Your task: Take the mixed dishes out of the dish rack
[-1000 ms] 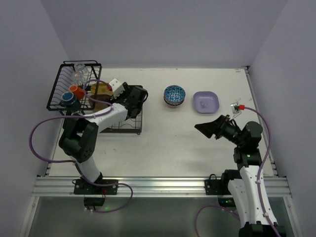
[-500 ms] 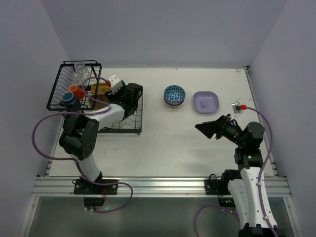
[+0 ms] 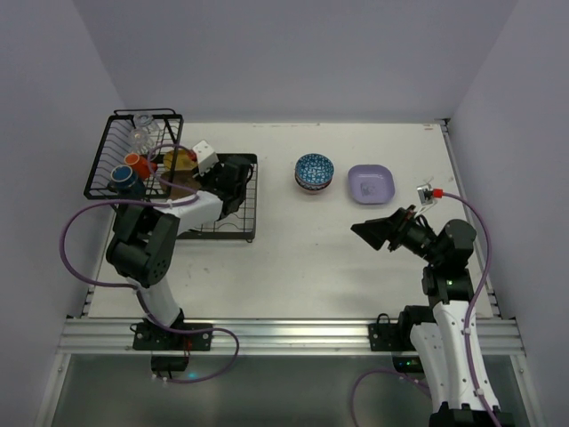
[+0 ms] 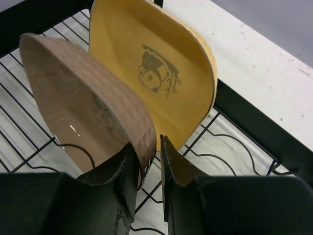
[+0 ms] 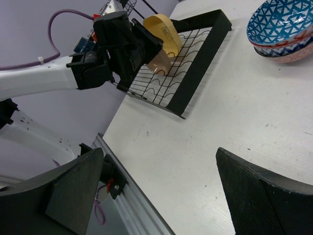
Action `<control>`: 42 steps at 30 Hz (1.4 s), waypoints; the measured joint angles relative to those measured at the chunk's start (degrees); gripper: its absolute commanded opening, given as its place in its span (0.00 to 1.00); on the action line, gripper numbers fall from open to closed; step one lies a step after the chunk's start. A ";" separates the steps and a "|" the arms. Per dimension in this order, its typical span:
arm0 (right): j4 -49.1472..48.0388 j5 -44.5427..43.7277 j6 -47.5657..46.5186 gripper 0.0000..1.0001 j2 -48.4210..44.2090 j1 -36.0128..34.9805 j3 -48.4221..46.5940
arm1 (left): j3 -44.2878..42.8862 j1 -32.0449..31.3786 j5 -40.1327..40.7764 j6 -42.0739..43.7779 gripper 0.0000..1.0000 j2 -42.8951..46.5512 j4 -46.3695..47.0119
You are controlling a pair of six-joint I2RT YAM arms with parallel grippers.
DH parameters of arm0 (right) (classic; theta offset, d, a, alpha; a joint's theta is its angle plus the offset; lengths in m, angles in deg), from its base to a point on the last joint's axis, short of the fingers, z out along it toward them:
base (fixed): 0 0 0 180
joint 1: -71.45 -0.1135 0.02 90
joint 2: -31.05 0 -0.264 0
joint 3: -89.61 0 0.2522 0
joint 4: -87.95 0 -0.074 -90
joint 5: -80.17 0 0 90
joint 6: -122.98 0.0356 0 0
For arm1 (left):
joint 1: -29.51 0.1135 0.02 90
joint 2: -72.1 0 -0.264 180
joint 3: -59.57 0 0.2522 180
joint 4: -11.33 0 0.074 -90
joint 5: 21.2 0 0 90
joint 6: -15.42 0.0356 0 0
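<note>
The tan rounded-square plate [image 4: 88, 107] stands on its edge in the flat part of the black wire dish rack [image 4: 244, 122]. The curved wires hold it up. The yellow rounded-square plate with a panda picture [image 4: 156, 73] stands just behind it. Standing like that, their rims stick up, so I think they are easy to pinch.

The left arm reaches over the rack and bends down at the wrist. The left gripper [image 4: 149, 166] has one finger on each side of the tan plate's rim, very close to it. I cannot tell if it is squeezing.

The right gripper [image 5: 159, 152] hangs over the white table [image 3: 338, 249], its fingers wide apart and holding nothing.
</note>
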 measured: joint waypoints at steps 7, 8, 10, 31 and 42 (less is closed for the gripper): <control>0.04 0.00 -0.11 0.99 0.00 0.00 0.00 | 1.60 0.02 -0.39 -1.88 0.04 0.63 0.83; 0.07 0.00 -0.13 0.99 0.00 0.00 0.00 | 1.68 0.02 -0.46 -1.97 0.00 0.76 1.01; 0.15 0.00 -0.15 0.99 0.00 0.00 0.00 | 1.95 0.11 -0.52 -2.19 0.00 1.18 1.01; 2.36 -0.02 -0.59 0.99 -0.87 0.00 0.00 | 11.72 0.11 -5.46 11.02 0.00 6.80 24.76; 2.32 -0.02 -0.70 0.99 -0.68 0.00 0.00 | 14.14 -3.63 -5.20 23.87 0.00 10.88 39.21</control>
